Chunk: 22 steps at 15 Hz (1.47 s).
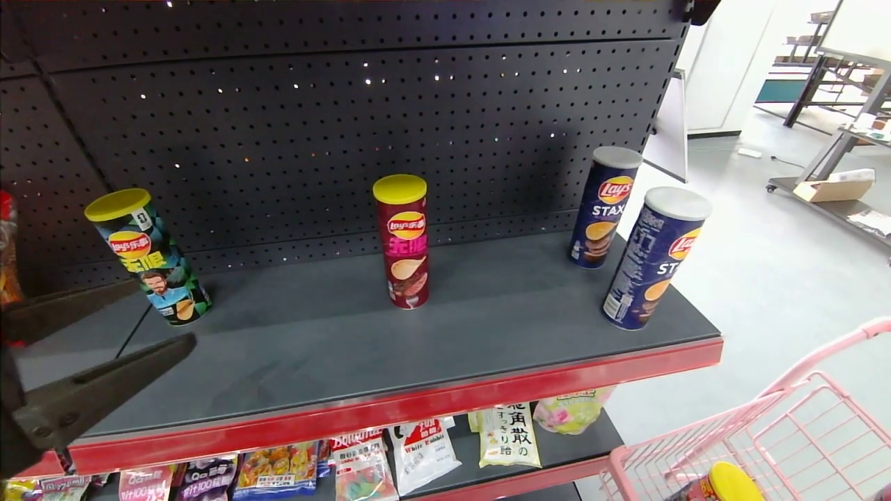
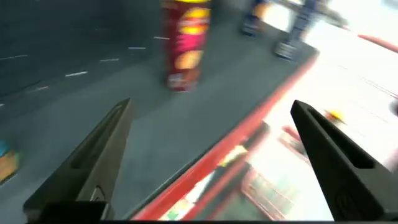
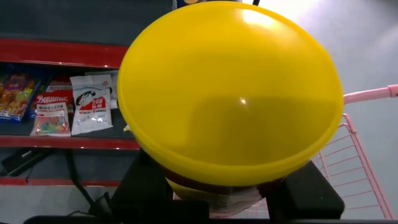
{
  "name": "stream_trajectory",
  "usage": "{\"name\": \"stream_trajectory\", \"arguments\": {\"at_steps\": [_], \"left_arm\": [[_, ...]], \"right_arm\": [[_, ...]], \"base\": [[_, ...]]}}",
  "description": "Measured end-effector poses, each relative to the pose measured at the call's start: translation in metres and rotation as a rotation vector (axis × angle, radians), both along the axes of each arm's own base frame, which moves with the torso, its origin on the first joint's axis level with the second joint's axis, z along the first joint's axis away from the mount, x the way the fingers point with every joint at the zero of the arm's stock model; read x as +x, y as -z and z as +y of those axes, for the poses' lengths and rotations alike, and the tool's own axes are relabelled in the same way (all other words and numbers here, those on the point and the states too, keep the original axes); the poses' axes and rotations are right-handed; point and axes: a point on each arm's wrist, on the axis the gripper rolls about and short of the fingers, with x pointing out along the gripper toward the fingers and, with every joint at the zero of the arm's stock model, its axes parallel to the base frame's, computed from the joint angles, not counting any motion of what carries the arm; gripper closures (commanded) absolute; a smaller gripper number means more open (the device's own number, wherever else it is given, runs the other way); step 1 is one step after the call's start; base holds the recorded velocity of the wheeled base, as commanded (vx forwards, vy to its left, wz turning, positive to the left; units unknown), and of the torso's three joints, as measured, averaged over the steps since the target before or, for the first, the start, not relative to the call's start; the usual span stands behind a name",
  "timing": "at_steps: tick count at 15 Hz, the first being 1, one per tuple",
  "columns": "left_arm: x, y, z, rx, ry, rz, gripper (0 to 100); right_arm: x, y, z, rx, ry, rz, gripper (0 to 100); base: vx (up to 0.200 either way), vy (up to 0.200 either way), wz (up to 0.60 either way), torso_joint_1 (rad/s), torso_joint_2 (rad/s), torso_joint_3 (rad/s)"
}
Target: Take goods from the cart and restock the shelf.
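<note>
Four chip cans stand on the dark shelf (image 1: 334, 348): a green one (image 1: 150, 256) at the left, a red one (image 1: 406, 240) in the middle, two blue ones (image 1: 602, 207) (image 1: 654, 259) at the right. My left gripper (image 1: 163, 313) hovers open over the shelf's left front with nothing between its fingers; in its wrist view the gripper (image 2: 211, 106) faces the red can (image 2: 185, 43). My right gripper (image 3: 230, 199) is shut on a yellow-lidded can (image 3: 230, 93), which is held up in front of the pink cart (image 1: 800, 417).
The shelf has a red front edge (image 1: 418, 403) and a perforated back panel (image 1: 348, 118). Snack bags (image 1: 424, 452) fill the lower shelf. Wide gaps lie between the green, red and blue cans. Open floor and a trolley (image 1: 835, 188) are to the right.
</note>
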Motion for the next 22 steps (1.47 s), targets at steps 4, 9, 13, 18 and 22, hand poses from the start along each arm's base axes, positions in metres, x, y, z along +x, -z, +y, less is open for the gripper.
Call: {"name": "stream_trajectory", "arguments": {"at_steps": [4,9,13,18,22], "left_arm": [[0.07,0.018,-0.01,0.038,0.208,0.018,0],[0.151,0.048,-0.035,0.101,0.311,-0.07,0],[0.204,0.055,-0.061,0.107,0.326,-0.12,0],[0.24,0.058,-0.081,0.074,0.336,-0.132,0],[0.261,0.058,-0.099,0.068,0.329,-0.161,0]], "right_arm": [[0.003,-0.002,0.001,0.024,0.006,0.023,100],[0.004,-0.006,0.001,0.026,0.007,0.018,100],[0.004,-0.008,0.001,0.027,0.01,0.011,100],[0.003,-0.009,0.001,0.028,0.012,0.005,100],[0.004,-0.01,0.001,0.027,0.012,0.008,100]], "base": [[0.0,0.0,0.0,0.0,0.0,0.0],[0.0,0.0,0.0,0.0,0.0,0.0],[0.0,0.0,0.0,0.0,0.0,0.0],[0.0,0.0,0.0,0.0,0.0,0.0],[0.0,0.0,0.0,0.0,0.0,0.0]]}}
